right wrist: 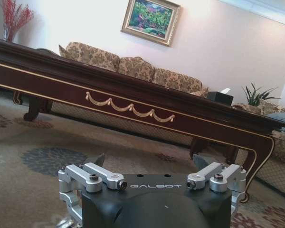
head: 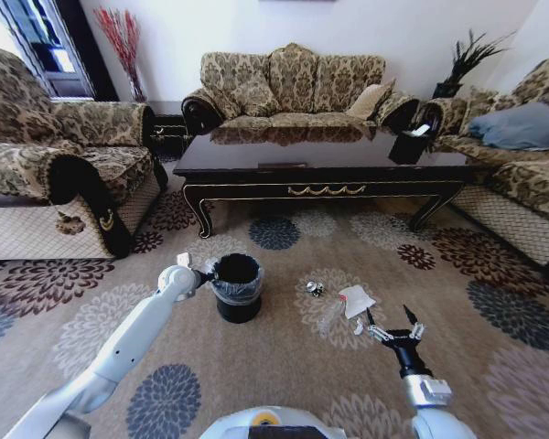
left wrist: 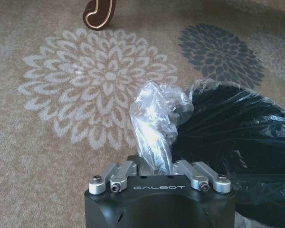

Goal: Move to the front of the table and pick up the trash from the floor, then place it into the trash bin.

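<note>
Robot stands in front of the table (head: 320, 160), on patterned carpet (head: 284, 233). Trash lies on the carpet between the bin and the right gripper: white paper scrap (head: 357, 300), clear bottle (head: 330, 317) beside and partly under it, small foil ball (head: 315, 289) a little toward the bin. Trash bin (head: 237, 288) stands upright on the carpet, left of the litter. Left gripper (head: 205, 269) is at the bin's rim, fingers closing on a bunched fold of the clear liner (left wrist: 156, 124); the wrist view shows the plastic between them. Right gripper (head: 390, 320) hovers high above the carpet, pointing level toward the table, with jaws spread wide, holding nothing. Handling, as judged: paper is light and limp, will fold and may slide on the pile, so pinch at a raised edge. Bottle looks empty, light, smooth and round, liable to roll or squirt out; take across the body near the middle. Foil ball is tiny, crushable, easy to lose in the carpet pile; needs a narrow, centred pinch. Liner is thin and slippery and could tear or pull free. Room: sofas (head: 293, 87) on three sides, glossy dark tabletop, tissue box (head: 410, 144) on its far right corner, plant (head: 471, 55) beyond.
</note>
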`<state>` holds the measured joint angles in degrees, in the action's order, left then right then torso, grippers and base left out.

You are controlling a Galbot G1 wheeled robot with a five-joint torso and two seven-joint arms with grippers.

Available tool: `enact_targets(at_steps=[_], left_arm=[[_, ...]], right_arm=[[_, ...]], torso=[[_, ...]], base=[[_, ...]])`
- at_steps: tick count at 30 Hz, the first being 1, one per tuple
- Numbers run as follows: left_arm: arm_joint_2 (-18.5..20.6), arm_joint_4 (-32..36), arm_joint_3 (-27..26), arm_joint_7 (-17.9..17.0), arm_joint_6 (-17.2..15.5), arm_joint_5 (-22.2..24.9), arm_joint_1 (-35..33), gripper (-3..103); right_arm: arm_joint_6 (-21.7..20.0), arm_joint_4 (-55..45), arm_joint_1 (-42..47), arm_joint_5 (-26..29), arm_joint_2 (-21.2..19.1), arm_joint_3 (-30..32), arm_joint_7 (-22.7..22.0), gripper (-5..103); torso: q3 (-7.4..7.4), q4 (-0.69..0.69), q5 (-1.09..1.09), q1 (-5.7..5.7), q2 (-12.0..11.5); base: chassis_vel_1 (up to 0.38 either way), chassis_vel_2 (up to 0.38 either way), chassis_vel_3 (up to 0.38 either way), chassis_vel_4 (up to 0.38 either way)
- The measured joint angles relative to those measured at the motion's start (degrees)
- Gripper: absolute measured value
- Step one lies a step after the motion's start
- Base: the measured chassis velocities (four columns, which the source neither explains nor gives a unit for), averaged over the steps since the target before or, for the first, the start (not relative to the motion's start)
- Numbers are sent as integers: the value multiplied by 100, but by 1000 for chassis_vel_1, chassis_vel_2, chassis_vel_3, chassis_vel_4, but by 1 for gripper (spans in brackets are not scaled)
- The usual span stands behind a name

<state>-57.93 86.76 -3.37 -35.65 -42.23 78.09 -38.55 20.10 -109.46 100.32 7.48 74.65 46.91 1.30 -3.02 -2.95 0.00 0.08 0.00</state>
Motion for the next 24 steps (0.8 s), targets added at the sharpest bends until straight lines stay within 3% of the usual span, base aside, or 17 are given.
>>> enact_targets(at_steps=[1,3,7,14,17,24], left_arm=[[8,-3,3,31,1,-7,1,23],[23,-3,13,36,2,-27,1,23],[134,104,33,35,-1,-79,-31,5],[444,485,19,-4,3,-14,-167,3],[803,804,-15,-45,3,97,-275,3],[1484,1367,-113,-59,3,196,-558,3]], right_arm=[[-79,54,-53,16,-73,19,-35,100],[-143,89,-92,46,-131,28,-45,100],[-460,282,-168,244,-631,15,-6,100],[-758,608,-291,677,-1429,-173,129,100],[-1092,960,-526,1496,-1864,-484,161,100],[-1385,1663,-1038,2099,-2285,-1096,217,100]], torso=[[0,-1,0,0,0],[0,-1,0,0,0],[-1,3,0,0,0],[0,1,3,0,0],[0,3,-1,0,0],[0,2,1,0,0]], base=[[0,0,0,0],[0,0,0,0],[0,0,0,0],[0,0,0,0],[0,0,0,0],[0,0,0,0]])
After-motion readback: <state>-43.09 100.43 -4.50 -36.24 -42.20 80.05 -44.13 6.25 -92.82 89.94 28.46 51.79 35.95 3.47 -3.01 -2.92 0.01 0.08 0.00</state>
